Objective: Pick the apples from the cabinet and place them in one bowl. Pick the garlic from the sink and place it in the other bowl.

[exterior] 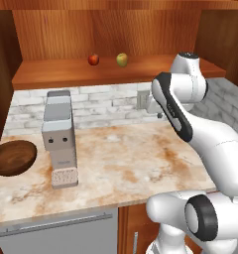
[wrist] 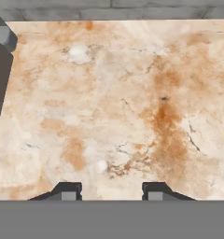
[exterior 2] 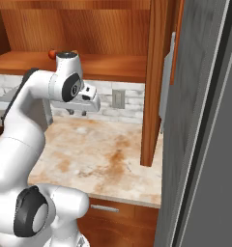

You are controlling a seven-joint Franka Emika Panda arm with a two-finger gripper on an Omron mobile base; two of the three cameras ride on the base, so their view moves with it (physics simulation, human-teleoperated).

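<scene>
A red apple (exterior: pixel 93 59) and a yellow-green apple (exterior: pixel 122 59) sit side by side on the shelf of the open reddish-brown cabinet (exterior: pixel 66 73). The red apple (exterior 2: pixel 52 54) peeks out behind the arm in the right base view. My gripper (exterior 2: pixel 77 113) hangs below the shelf, above the marble counter and pointing down at it. In the hand view its fingers (wrist: pixel 111 191) stand open with bare counter between them. A brown wooden bowl (exterior: pixel 14 158) rests at the counter's left end; which of the two bowls it is I cannot tell. The sink and the garlic are out of view.
A grey coffee machine (exterior: pixel 60 139) stands on the counter (exterior: pixel 126 158) left of the arm. A wall outlet (exterior 2: pixel 118 99) sits on the brick backsplash. An open cabinet door (exterior 2: pixel 156 82) and a tall grey panel (exterior 2: pixel 200 125) close off the right side.
</scene>
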